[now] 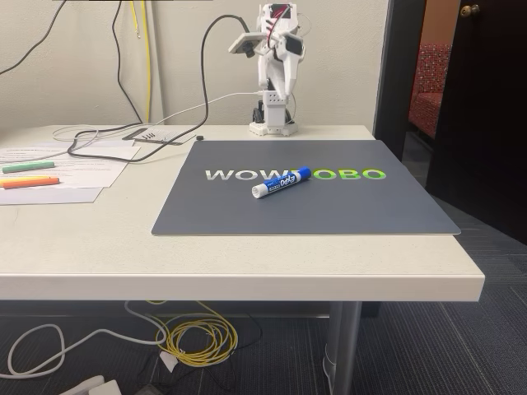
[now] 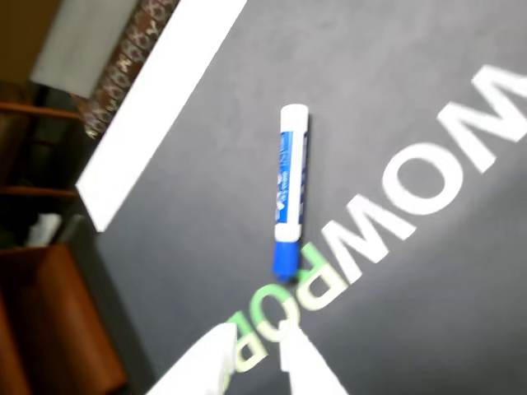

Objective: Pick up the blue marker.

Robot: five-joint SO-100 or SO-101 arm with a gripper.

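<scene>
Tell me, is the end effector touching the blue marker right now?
Apart. In the wrist view, the end effector sits at the bottom edge, with the mat's lettering showing between its fingertips and the blue marker, whose blue cap points toward them.

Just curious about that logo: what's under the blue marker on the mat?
The short blue-capped dry-erase marker lies flat on the dark grey printed mat, across the middle of its white-and-green lettering. The letters directly beneath it are covered and cannot be read.
</scene>
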